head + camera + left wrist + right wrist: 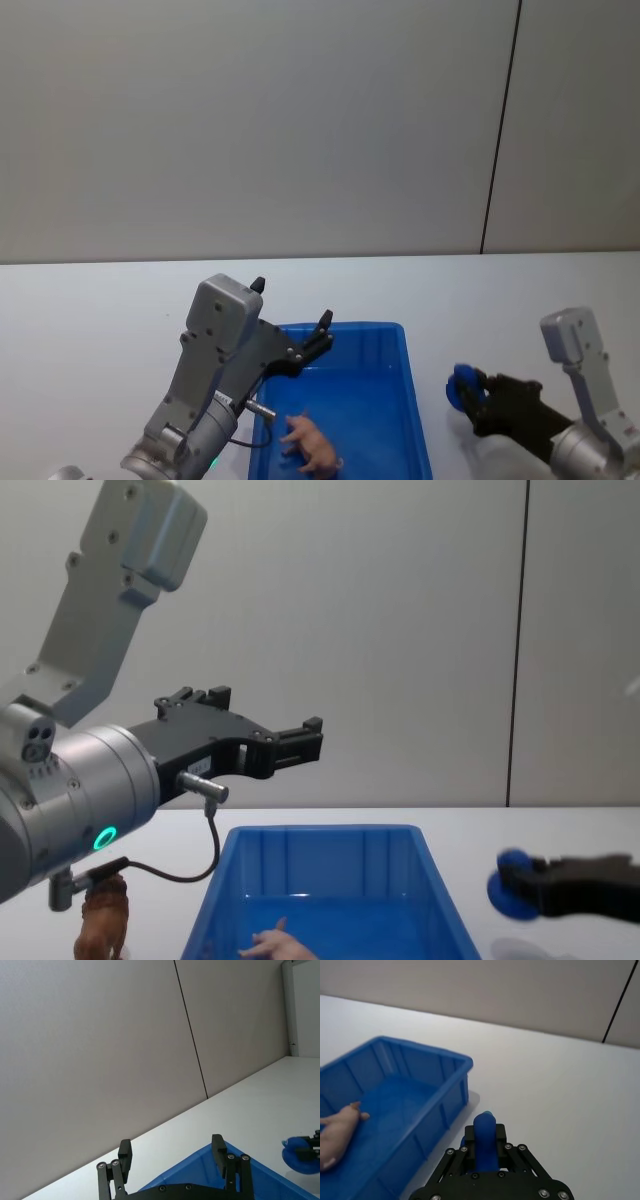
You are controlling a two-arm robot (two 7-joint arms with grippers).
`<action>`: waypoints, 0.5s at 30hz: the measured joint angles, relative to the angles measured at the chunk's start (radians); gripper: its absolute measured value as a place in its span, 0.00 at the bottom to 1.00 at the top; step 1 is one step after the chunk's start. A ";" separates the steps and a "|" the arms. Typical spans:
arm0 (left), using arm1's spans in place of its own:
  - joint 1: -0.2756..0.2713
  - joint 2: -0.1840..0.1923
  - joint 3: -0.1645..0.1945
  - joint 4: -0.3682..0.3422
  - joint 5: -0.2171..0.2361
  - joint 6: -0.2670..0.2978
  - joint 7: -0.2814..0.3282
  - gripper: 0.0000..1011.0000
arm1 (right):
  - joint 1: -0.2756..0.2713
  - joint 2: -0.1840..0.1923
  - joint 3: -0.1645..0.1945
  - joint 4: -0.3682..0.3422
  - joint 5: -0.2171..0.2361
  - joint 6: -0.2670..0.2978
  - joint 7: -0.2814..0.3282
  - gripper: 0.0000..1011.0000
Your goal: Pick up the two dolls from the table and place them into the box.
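The blue box (395, 345) stands on the white table (90, 300) in front of me. A pale pink pig doll (312, 447) lies on its side on the box floor, also seen as the pig (337, 1132) in the right wrist view. My right gripper (468, 390) hovers just right of the box, shut on a blue round-headed doll (485, 1142). That blue doll (512, 883) is held clear of the tabletop. My left gripper (292, 303) is raised above the box's far left corner, open with nothing between its fingers (125, 1152).
A brown lion figurine (103, 915) stands on the table to the left of the box (320, 870), partly behind my left arm. A grey wall with a dark vertical seam (500, 130) runs behind the table.
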 joint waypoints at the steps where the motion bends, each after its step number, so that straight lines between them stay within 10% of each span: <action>1: 0.000 0.000 0.000 0.000 0.000 0.000 0.000 0.99 | -0.001 0.001 -0.001 -0.013 -0.003 -0.008 0.001 0.22; 15: 0.000 0.000 0.000 0.000 0.000 0.000 0.000 0.99 | 0.013 -0.016 -0.021 -0.120 0.000 -0.023 0.076 0.15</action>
